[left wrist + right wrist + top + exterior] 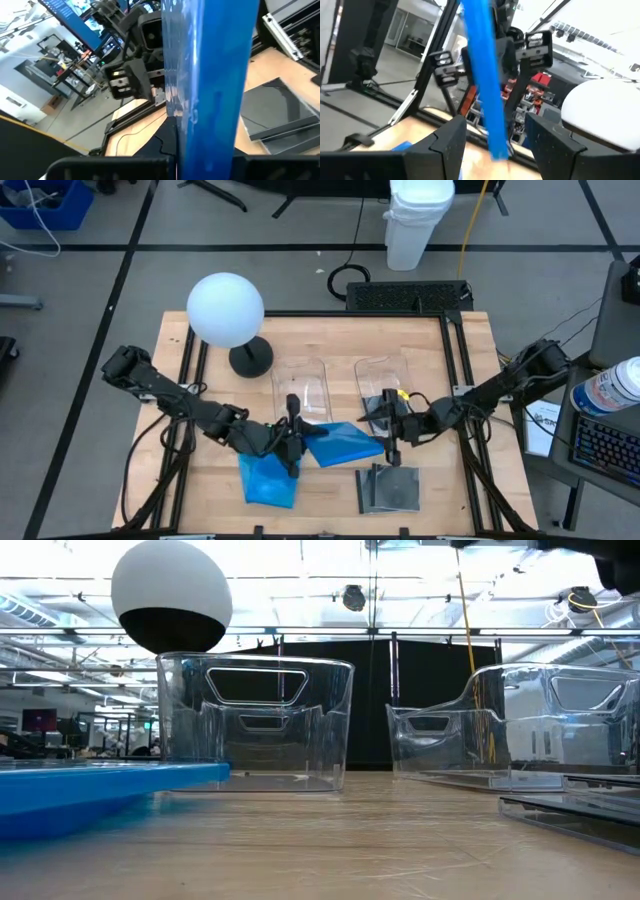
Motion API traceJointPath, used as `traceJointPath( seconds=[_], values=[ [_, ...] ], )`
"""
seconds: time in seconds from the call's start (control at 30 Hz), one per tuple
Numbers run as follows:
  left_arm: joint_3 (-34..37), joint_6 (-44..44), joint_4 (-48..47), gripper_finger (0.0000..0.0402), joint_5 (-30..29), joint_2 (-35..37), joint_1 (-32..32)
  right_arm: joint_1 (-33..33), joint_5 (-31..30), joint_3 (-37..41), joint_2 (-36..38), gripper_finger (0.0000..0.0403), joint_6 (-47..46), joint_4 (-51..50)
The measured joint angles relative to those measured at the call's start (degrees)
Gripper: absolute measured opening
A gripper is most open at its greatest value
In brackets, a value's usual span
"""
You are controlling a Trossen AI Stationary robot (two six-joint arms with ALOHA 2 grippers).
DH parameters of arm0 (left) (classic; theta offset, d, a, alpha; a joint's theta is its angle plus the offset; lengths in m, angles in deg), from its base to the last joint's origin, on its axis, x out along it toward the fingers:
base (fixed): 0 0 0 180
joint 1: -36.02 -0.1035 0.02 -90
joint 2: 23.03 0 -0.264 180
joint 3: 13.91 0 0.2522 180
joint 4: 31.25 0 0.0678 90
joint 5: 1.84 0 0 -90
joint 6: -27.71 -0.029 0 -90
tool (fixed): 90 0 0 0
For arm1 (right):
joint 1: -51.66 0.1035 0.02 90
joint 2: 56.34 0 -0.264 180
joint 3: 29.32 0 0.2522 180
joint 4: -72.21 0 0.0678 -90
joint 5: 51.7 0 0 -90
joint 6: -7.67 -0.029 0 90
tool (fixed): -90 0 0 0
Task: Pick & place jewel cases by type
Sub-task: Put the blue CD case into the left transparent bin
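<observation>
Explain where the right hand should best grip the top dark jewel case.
Probably by two opposite side edges, coming straight down from above. The dark jewel cases lie flat and thin on the table, so only the edges offer grip; the right hand is now high above the table, by the blue case.

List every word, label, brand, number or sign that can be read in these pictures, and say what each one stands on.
No text can be read.
Bottle at the right edge of the high view: label print too small.
Papers beside the table: print too small.
Monitor in the left wrist view: text too blurred.
Blue jewel case, clear bins: no markings visible.
</observation>
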Motion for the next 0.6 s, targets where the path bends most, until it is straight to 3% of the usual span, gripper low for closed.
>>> traceJointPath(
  seconds=[0.3, 0.47, 0.6],
  values=[
    [0.0, 1.5, -0.6, 0.0020, 1.4, 0.0, -0.3, -0.6, 3.0, -7.2, -4.4, 0.0172, 0.5, -2.2],
    [0.0, 2.1, -1.1, 0.0007, 1.4, 0.0, 0.2, -0.8, 3.2, -8.8, -5.0, 0.0103, -0.4, -3.6],
    [0.0, 2.3, -1.7, 0.0029, 1.1, 0.0, 0.7, -0.8, 2.9, -8.8, -4.9, 0.0026, -0.3, -4.4]
  ],
)
